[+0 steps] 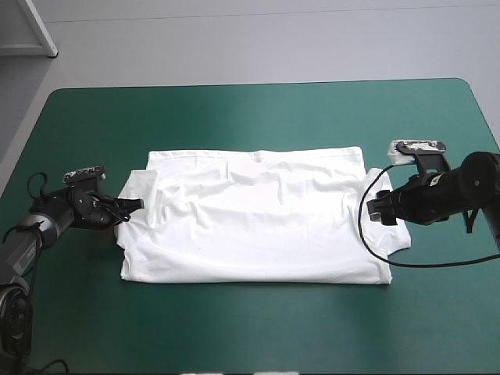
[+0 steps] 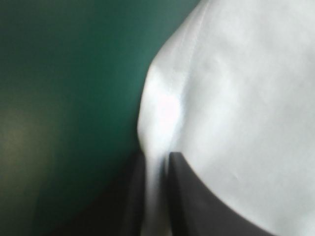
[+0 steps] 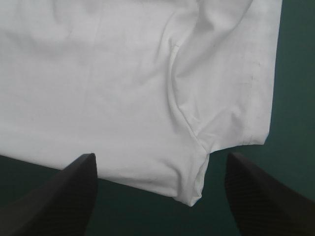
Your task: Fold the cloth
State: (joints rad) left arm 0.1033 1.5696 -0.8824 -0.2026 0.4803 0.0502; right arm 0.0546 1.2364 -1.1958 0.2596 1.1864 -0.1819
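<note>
The white T-shirt [image 1: 258, 215] lies spread flat in the middle of the table, lightly wrinkled, with its sleeves sticking out at the left and right. At the shirt's left edge my left gripper [image 1: 133, 205] is low on the table. In the left wrist view its black fingers [image 2: 184, 196] are all but shut, with a fold of the T-shirt [image 2: 236, 98] pinched between them. At the shirt's right edge my right gripper [image 1: 375, 209] stands open. In the right wrist view a sleeve corner of the T-shirt [image 3: 123, 73] lies just ahead of the right gripper [image 3: 160, 160], between its fingers and untouched.
The teal-green cover [image 1: 258, 117] shows on every side of the shirt, widest at the left and right. Nothing but the shirt lies on the table.
</note>
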